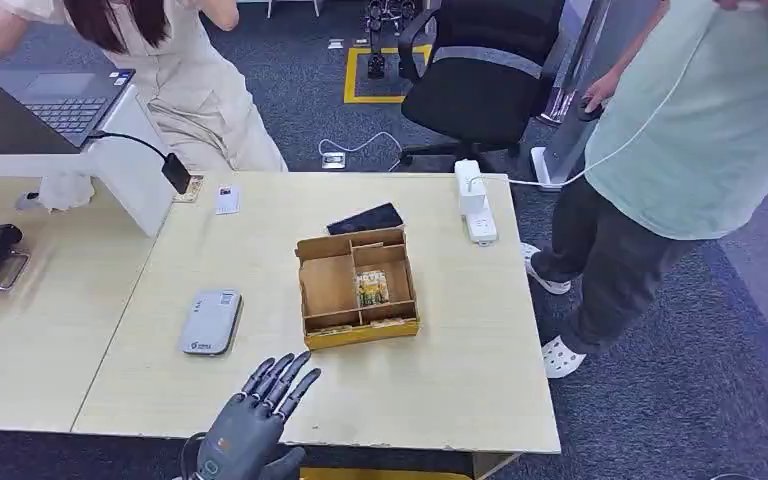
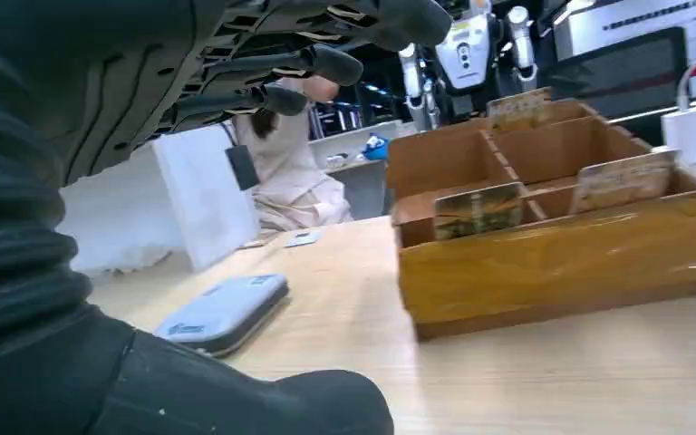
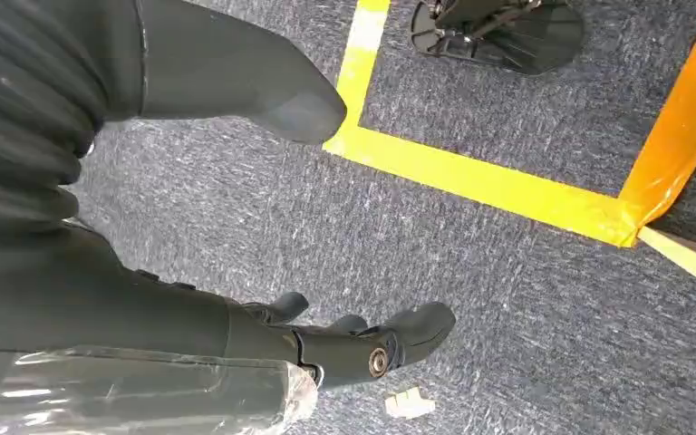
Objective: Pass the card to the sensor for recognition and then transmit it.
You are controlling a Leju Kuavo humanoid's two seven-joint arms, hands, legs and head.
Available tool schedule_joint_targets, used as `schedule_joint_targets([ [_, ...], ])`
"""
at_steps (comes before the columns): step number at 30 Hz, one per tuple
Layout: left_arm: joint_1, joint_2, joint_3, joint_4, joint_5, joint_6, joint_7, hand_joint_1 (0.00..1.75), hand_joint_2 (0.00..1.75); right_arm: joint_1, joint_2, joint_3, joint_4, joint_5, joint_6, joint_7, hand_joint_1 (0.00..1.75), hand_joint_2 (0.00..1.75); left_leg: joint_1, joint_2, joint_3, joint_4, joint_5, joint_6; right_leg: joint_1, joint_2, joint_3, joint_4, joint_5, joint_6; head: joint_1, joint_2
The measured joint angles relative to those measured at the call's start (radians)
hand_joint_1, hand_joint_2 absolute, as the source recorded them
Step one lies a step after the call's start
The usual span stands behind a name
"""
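You see the left hand [image 2: 100, 136] above the table [image 2: 553, 381], fingers [image 2: 326, 63] extended and apart, holding nothing. A divided wooden box [image 2: 553, 263] holds upright cards [image 2: 478, 210]. A flat grey sensor [image 2: 227, 311] lies near the box.

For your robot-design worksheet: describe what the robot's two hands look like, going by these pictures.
The left hand is dark grey, with slim, segmented black fingers and a small orange-and-blue marking on its back. The right hand has a ribbed grey cover, a thick, rounded grey thumb, darker fingers with a round metal pivot, and clear plastic wrap alongside.
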Motion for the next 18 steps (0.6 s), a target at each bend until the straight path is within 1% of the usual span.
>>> schedule_joint_targets([
  [3, -0.014, -0.02, -0.015, 0.015, -0.009, 0.0, -0.001, 0.0, 1.75, -0.002, 0.001, -0.004, 0.0, 0.003, 0.0, 0.004, 0.0, 1.75, 0.0, 0.0, 0.0, 0.0, 0.0, 0.0, 0.0, 0.0, 0.0, 0.0, 0.0, 0.0, 0.0, 0.0],
  [8, -0.034, -0.06, -0.018, 0.041, -0.054, -0.004, 0.02, 0.0, 1.75, -0.002, 0.002, -0.007, 0.0, 0.018, 0.0, 0.005, 0.0, 1.75, -0.001, 0.0, 0.0, 0.0, 0.0, 0.0, 0.0, 0.0, 0.0, 0.0, 0.0, 0.0, 0.0, 0.0],
  [10, -0.043, -0.081, -0.019, 0.052, -0.057, -0.015, 0.018, 0.0, 1.75, -0.003, 0.003, -0.01, 0.0, 0.019, 0.0, 0.006, 0.0, 1.75, -0.001, 0.0, 0.0, 0.0, 0.0, 0.0, 0.0, 0.0, 0.0, 0.0, 0.0, 0.0, 0.0, 0.0],
  [15, -0.064, -0.135, -0.019, 0.078, -0.055, -0.018, 0.016, 0.0, 1.75, -0.004, 0.006, -0.014, 0.0, 0.035, 0.001, 0.007, 0.0, 1.75, -0.001, 0.0, 0.0, 0.0, 0.0, 0.0, 0.0, 0.0, 0.0, 0.0, 0.0, 0.0, 0.0, 0.0],
  [18, -0.079, -0.167, -0.019, 0.094, -0.077, -0.025, 0.023, 0.0, 1.75, -0.007, 0.008, -0.014, 0.0, 0.042, 0.004, 0.011, 0.0, 1.75, -0.001, 0.0, 0.0, 0.0, 0.0, 0.001, 0.0, 0.0, 0.0, 0.0, 0.0, 0.0, 0.0, 0.0],
])
